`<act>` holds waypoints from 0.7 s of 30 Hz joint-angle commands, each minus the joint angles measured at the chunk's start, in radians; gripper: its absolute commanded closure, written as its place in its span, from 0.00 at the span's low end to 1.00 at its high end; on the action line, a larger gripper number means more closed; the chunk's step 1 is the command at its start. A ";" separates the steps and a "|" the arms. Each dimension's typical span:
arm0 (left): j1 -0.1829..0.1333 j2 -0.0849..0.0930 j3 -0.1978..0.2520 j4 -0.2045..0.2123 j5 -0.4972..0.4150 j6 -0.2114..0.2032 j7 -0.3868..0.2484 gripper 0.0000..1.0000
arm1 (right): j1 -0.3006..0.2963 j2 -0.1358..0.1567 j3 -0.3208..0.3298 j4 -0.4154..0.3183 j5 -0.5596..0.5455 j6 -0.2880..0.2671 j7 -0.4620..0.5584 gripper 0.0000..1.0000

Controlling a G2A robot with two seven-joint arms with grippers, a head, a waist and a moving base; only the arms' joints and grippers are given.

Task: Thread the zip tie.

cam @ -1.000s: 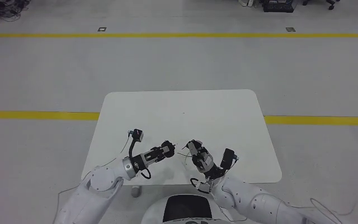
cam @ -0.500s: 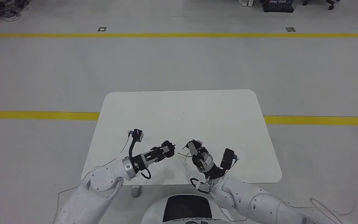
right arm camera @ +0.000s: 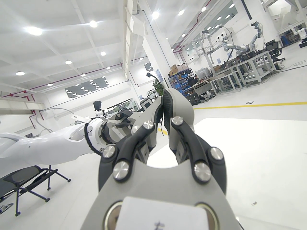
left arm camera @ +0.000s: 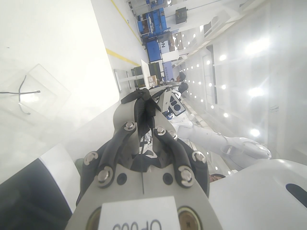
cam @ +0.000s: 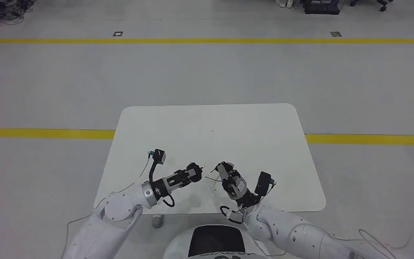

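The white, round-cornered bench has a smooth matt top. On it lies a clear square plastic sheet, glossy. The left gripper and right gripper have smooth matt grey fingers, metal or plastic I cannot tell, with black ribbed rubbery pads, matt black links and shiny metal rivets. The thin black plastic zip tie looks smooth.

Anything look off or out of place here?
Nothing stands out. The left claw and right claw are both shut, each pinching the thin black zip tie, facing each other over the table's near edge.
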 commanded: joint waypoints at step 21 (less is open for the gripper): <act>0.000 0.000 0.000 0.000 0.000 0.000 0.000 1.00 | 0.056 0.026 -0.026 -0.013 -0.094 0.000 -0.019 1.00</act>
